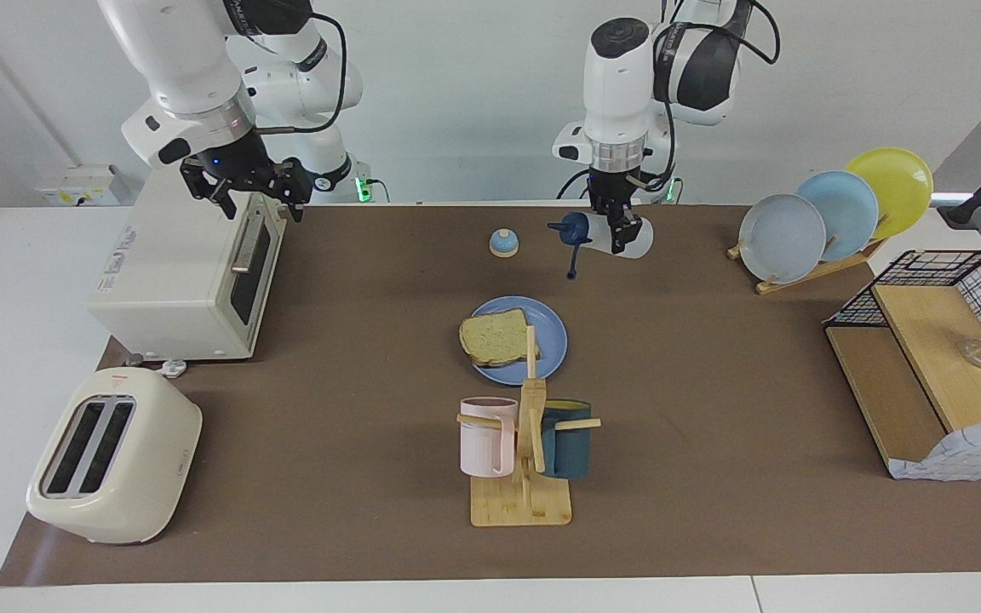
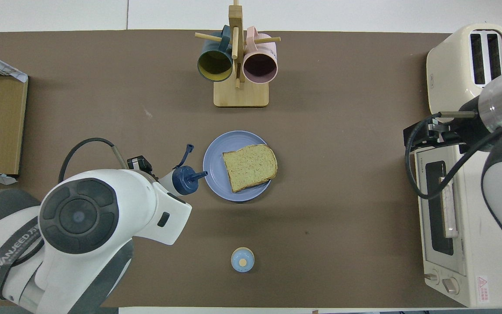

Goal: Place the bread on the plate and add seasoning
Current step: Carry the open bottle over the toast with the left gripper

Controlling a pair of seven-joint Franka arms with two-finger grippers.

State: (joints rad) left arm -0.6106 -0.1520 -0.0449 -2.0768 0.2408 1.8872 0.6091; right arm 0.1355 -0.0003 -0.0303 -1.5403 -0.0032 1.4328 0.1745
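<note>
The left gripper [image 1: 618, 232], fingers clamped on the translucent white seasoning bottle with navy cap [image 1: 597, 232], holds it sideways, spout toward the round blue plate [image 2: 214, 174] carrying the toast slice [image 2: 250, 166]. The right gripper [image 1: 245, 189], fingers apart, moves over the cream oven [image 1: 169, 272].

Two mugs [image 1: 488, 436], four plates [image 1: 783, 237]

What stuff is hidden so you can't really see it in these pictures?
- Left end effector, overhead view: its own white arm covers it; only the seasoning bottle's cap end shows.
- Plate, facing view: the mug rack's wooden post crosses one edge and a corner of the bread.
- Toaster oven, overhead view: the right arm covers part of it, and the picture's edge cuts it off.
</note>
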